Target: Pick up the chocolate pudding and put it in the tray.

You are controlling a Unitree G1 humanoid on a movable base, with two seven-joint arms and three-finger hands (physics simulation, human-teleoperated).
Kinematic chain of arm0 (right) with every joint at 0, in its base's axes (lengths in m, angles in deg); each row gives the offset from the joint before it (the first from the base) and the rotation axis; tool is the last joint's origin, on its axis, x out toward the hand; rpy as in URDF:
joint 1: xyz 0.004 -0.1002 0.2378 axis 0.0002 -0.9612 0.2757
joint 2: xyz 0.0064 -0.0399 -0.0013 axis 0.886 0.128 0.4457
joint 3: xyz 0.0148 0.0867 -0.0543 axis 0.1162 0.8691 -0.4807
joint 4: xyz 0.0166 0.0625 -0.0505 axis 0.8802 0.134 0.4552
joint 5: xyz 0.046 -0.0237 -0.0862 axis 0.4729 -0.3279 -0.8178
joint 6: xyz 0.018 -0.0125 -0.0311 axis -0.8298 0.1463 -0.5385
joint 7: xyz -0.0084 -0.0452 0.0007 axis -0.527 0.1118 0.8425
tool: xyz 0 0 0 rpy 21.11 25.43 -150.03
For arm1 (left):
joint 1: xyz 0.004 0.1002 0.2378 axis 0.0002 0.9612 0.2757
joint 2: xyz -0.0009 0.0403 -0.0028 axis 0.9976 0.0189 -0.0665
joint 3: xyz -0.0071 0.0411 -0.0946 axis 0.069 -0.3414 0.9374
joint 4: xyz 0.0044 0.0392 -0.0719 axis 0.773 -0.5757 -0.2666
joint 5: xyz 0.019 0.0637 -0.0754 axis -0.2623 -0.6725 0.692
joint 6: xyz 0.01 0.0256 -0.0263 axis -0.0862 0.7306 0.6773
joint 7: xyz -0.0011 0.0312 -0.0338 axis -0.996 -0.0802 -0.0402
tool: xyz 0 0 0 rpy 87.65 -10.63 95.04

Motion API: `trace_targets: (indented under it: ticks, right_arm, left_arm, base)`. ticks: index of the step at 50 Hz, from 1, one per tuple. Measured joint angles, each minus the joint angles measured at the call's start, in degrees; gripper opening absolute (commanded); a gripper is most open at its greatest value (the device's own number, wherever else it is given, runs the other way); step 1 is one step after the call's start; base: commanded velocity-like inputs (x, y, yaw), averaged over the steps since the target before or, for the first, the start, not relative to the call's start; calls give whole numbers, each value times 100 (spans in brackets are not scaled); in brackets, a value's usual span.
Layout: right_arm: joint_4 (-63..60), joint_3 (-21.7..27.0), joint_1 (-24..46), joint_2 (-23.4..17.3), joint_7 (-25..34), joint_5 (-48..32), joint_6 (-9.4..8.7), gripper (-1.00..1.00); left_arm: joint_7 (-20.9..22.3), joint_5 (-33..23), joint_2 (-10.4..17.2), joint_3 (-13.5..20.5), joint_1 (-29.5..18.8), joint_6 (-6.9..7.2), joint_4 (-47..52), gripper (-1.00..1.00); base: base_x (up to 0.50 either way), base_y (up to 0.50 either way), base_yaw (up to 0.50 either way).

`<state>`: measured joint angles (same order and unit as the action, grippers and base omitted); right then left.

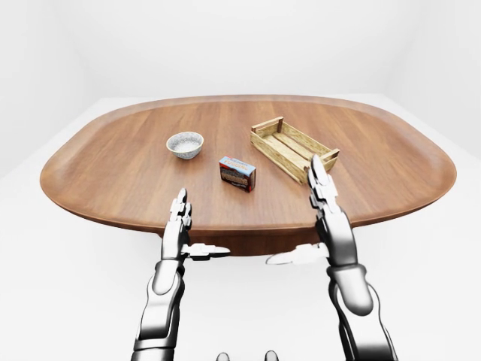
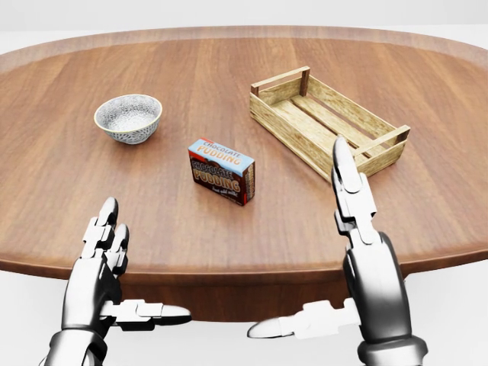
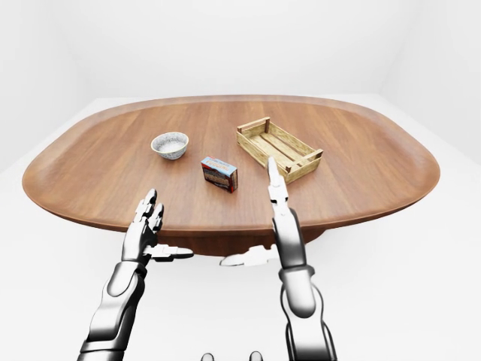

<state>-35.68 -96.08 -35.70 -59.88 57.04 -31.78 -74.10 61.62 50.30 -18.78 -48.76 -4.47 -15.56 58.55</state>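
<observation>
pudding (image 2: 222, 171): upright on the bench (image 2: 61, 183), mid head view, btw bowl (image 2: 128, 117) and tray (image 2: 326, 123), touching neither
tray: top right of pudding, nothing in it
my left hand (image 2: 107, 263): bottom left, fingers spread wide, holding nothing
my right hand (image 2: 357, 229): fingers wide, empty, fingertip overlapping tray's near corner in view

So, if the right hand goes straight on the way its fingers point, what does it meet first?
Probably the wooden tray. The right hand is open, and its fingertips already overlap the tray's near corner in the head view. The hand's height is unclear, so it may pass above.
</observation>
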Motion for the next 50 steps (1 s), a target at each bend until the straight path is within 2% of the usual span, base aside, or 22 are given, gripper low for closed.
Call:
trace_targets:
  ticks: [16,50]
  right_arm:
    - [-1288,-272,-240,-66,-122,-316,-81,100]
    - [-1475,-388,-346,-100,-164,-466,32,100]
  left_arm:
    - [-6,-2,1,2,-8,9,-2,100]
    - [-9,-2,1,3,-10,10,-4,100]
  base:
    - [0,0,0]
    - [27,0,0]
